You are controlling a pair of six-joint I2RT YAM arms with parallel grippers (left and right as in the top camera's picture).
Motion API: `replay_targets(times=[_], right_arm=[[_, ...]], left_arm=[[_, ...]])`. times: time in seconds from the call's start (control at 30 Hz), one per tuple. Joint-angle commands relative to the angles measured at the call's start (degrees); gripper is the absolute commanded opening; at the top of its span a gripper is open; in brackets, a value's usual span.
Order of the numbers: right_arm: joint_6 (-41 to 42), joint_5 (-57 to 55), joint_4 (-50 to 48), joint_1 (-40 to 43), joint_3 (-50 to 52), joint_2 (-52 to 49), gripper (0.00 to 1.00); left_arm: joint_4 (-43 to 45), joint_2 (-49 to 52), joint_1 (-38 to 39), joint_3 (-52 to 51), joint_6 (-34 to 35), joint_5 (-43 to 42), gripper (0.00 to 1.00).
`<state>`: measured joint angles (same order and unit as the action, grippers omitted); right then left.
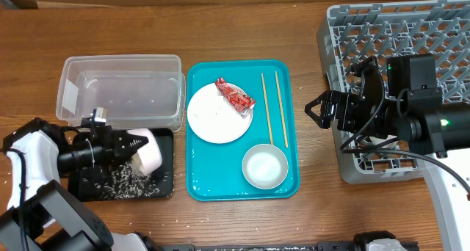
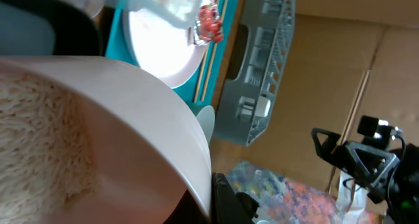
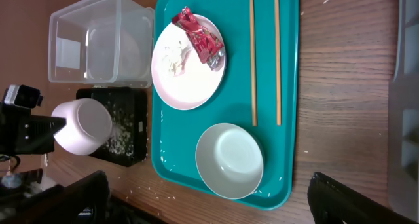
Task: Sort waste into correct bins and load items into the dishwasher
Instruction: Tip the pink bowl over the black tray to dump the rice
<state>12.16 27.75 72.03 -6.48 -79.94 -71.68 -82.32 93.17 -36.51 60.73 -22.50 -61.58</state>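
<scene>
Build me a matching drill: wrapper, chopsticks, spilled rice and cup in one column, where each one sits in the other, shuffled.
1. red wrapper
2. chopsticks
3. spilled rice grains
4. white cup

A. held in the left gripper
B. on the white plate
C. in the black tray
D. flat on the teal tray

Pairs: 1-B, 2-D, 3-C, 4-A.

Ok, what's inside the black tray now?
Loose rice lies scattered across the black tray. The tipped cup, held by the left gripper, hangs over one corner, so anything beneath it is hidden.
</scene>
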Motion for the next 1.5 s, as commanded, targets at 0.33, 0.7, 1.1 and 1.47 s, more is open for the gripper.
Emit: replay_targets(times=[0.33, 0.7, 1.1, 1.47], right_arm=[[-0.2, 0.4, 0.5, -0.3, -1.1, 0.3, 1.00], [-0.2, 0.4, 0.6, -0.3, -1.1, 0.3, 1.00], [-0.2, 0.4, 0.9, -0.3, -1.1, 0.3, 1.00], [-0.2, 0.4, 1.4, -0.3, -1.1, 0.2, 1.00]], left_arm=[[-0.7, 2.0, -1.6, -0.4, -12.2, -9.6, 0.04], [-6.2, 2.3, -3.2, -0.7, -17.2, -11.5, 0.04], [-10.2, 3.0, -3.5, -1.3, -23.5, -14.0, 0.04], [-14.5, 1.9, 1.6, -0.5, -38.8, -17.7, 0.04]])
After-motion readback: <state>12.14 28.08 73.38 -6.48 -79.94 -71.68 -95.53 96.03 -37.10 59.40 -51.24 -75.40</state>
